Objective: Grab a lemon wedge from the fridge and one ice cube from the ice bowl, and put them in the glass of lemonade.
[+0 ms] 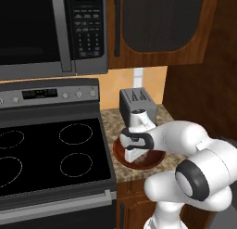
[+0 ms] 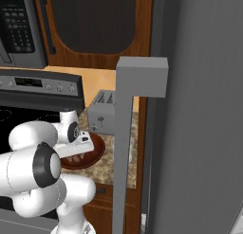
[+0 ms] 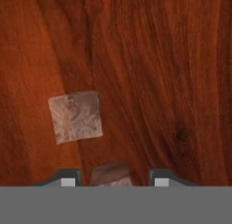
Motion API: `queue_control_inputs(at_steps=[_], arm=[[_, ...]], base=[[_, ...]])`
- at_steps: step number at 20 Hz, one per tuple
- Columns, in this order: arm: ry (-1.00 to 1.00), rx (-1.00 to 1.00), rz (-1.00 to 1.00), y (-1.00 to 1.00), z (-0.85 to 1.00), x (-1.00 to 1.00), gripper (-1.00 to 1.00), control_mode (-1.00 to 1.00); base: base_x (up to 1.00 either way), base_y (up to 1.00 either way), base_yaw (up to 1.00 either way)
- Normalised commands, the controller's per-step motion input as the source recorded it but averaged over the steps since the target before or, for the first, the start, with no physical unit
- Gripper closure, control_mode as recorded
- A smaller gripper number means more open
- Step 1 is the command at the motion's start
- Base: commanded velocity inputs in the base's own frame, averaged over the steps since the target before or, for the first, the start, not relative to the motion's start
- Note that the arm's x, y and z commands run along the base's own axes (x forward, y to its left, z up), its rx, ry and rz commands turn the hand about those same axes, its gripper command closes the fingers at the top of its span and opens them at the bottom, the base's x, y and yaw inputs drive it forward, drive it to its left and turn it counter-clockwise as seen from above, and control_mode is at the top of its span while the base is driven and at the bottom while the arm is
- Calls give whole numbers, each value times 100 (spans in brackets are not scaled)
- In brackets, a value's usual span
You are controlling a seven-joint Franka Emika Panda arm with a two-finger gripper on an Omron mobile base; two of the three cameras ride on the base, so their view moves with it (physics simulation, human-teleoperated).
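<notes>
The two-finger gripper is down inside the wide, shallow, reddish-brown wooden ice bowl, pointed at its floor. In the hand view a small pale translucent ice cube sits between the two dark fingertips. The tips stand on either side of it, but contact is not visible, so whether the jaws have clamped the cube or merely bracket it cannot be determined. The straddling position is judged to be that of a grasp in progress.

A second pale ice cube lies apart on the bowl floor, off to one side of the gripper, untouched.

From the base views, the arm reaches down over the bowl, the hand covering most of its interior. The bowl rests on a speckled stone counter, just in front of a grey metal two-slot toaster and beside a black glass cooktop. The tall grey steel fridge stands at the counter's far side, its long vertical handle in the foreground of the right base view.

The step in hand is judged to be the ice-cube pickup. Delivery to the lemonade glass is not yet done.
</notes>
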Motion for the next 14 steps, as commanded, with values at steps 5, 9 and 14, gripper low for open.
queue_control_inputs(at_steps=[5,9,14], arm=[[-3,0,0,-2,2,-9,100,-100],[-38,-1,0,-30,65,-25,100,-100],[-67,-11,-1,-85,99,-20,100,-100]], base=[[0,0,0],[0,0,0],[0,0,0]])
